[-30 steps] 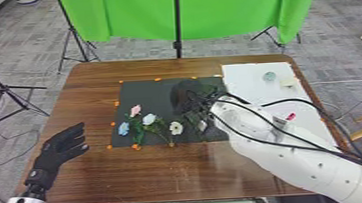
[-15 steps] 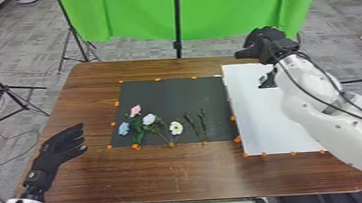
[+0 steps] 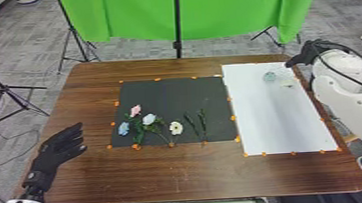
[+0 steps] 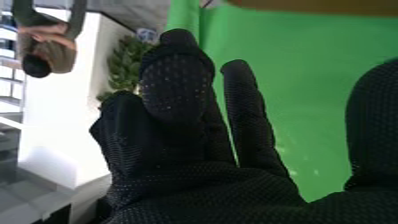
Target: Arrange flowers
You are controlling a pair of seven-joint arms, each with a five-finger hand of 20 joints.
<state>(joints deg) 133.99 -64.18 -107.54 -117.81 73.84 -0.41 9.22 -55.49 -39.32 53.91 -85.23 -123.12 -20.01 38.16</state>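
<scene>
The arrangement looks a little over half done. On the black mat (image 3: pixel 164 98), toward its near left corner, lie a pink flower (image 3: pixel 135 110), a blue flower (image 3: pixel 124 128), a pale flower (image 3: pixel 149 119) and a white flower (image 3: pixel 176 128), grouped with their greenery. Just beside them, two green stems (image 3: pixel 202 124) carry no blossoms. A pale green blossom (image 3: pixel 270 76) and a cream blossom (image 3: pixel 287 83) sit near the far end of the white sheet (image 3: pixel 272 124); probably those remain to be matched to the stems. The right hand (image 3: pixel 310 52), by the worktop's (image 3: pixel 164 175) far right corner, has its fingers released and empty; the left hand (image 3: pixel 62 145), near the left edge, is likewise loose and empty.
</scene>
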